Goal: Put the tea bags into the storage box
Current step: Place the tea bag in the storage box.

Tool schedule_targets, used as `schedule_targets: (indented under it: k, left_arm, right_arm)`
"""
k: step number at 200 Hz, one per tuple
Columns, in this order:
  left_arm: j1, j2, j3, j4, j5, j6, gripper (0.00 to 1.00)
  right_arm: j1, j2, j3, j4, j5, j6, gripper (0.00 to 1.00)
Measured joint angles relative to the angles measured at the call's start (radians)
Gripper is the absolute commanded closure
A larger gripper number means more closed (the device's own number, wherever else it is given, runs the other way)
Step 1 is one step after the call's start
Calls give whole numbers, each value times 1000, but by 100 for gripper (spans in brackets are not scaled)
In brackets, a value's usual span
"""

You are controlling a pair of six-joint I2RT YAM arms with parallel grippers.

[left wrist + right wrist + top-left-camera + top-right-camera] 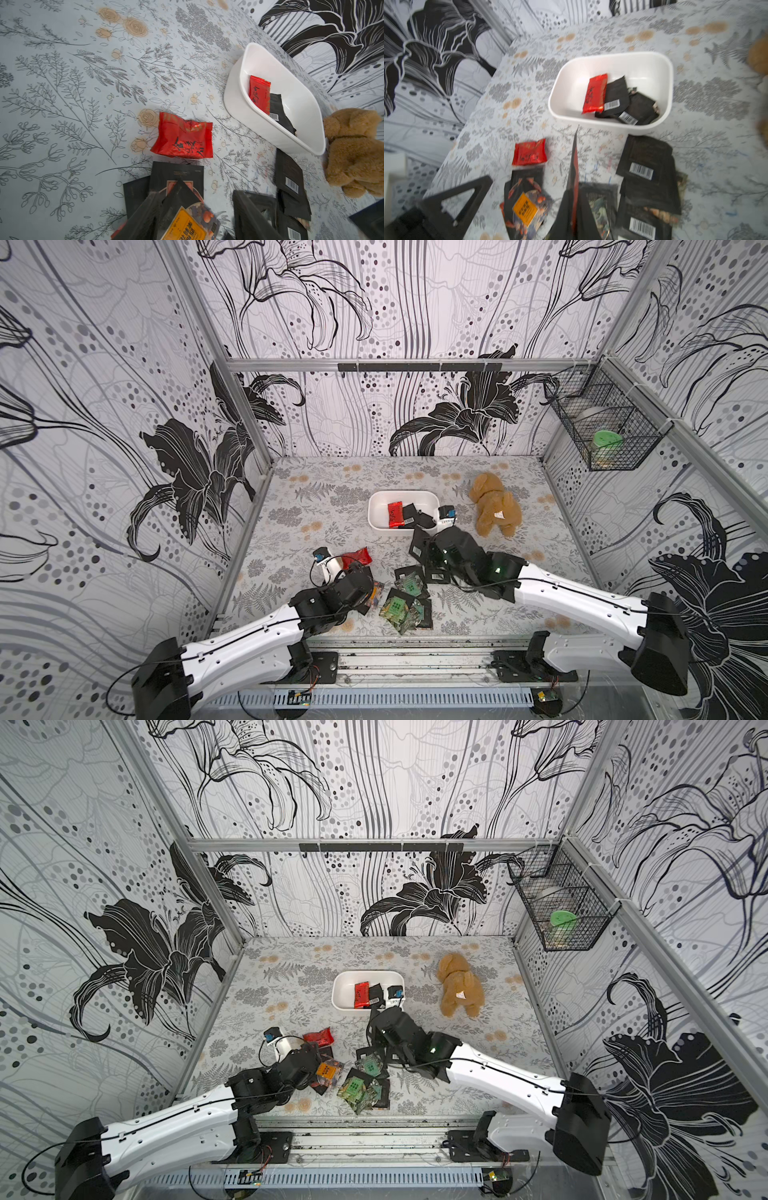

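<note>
Right hand (574, 195) clamped on an edge-on tea bag (574, 158), just short of storage box (612, 56). Next, probably: carry over rim, release. Left hand (196, 197) spread wide above orange-labelled tea bag (187, 226) on table (62, 104).

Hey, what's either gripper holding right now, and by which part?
The right gripper is shut on one tea bag, pinching one end so it sticks out edge-on. The left gripper is open, holding nothing.
</note>
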Motion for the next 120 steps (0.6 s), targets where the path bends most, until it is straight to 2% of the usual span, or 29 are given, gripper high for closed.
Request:
schedule_targets:
  k: [29, 50, 75, 120]
  left_arm:
    - [75, -48, -80, 41, 56, 17, 33]
    - [115, -59, -108, 65, 95, 21, 33]
    - [143, -60, -124, 91, 135, 21, 32]
    - [161, -40, -136, 119, 178, 19, 30]
  right_arm:
    - [-212, 78, 54, 61, -139, -58, 100]
    - [-309, 201, 131, 104, -245, -79, 100]
    - [-365, 363, 249, 129, -334, -92, 100]
    - [-383, 609, 442, 125, -388, -98, 100]
